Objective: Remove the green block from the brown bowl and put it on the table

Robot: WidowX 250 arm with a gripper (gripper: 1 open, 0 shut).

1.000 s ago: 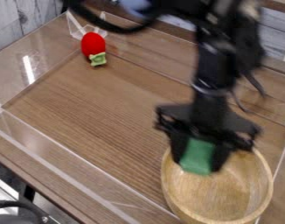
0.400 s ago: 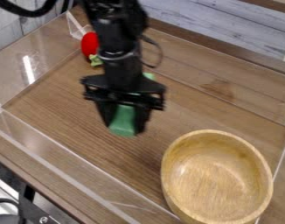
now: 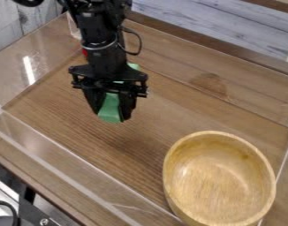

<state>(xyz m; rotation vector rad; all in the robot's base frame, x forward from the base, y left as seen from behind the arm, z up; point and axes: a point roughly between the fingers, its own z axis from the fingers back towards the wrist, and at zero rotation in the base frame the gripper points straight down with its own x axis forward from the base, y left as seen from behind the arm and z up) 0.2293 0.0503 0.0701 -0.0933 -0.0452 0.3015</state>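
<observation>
One green block (image 3: 109, 109) sits pinched between my jaws (image 3: 109, 110) — they are closed tight on it, pointing straight down, with the block's lower end poking out beneath the black fingers (image 3: 95, 99). I hang over the middle-left part of the desk (image 3: 193, 97), and a dark shadow lies on the wood grain just under the block; I cannot tell whether the block touches the surface or rides just above it.

The brown bowl (image 3: 220, 181) stands well apart from me, down at the near right corner, and its hollow holds nothing. Its thick rim comes close to the clear wall (image 3: 64, 163) along the near edge and to the right-hand edge of the desk.

Bare wood stretches between me and the bowl, and more of it lies to my left up to the left clear wall. Behind my arm (image 3: 97, 31), toward the far left corner, the view is blocked by the arm itself — I cannot see what sits there.
</observation>
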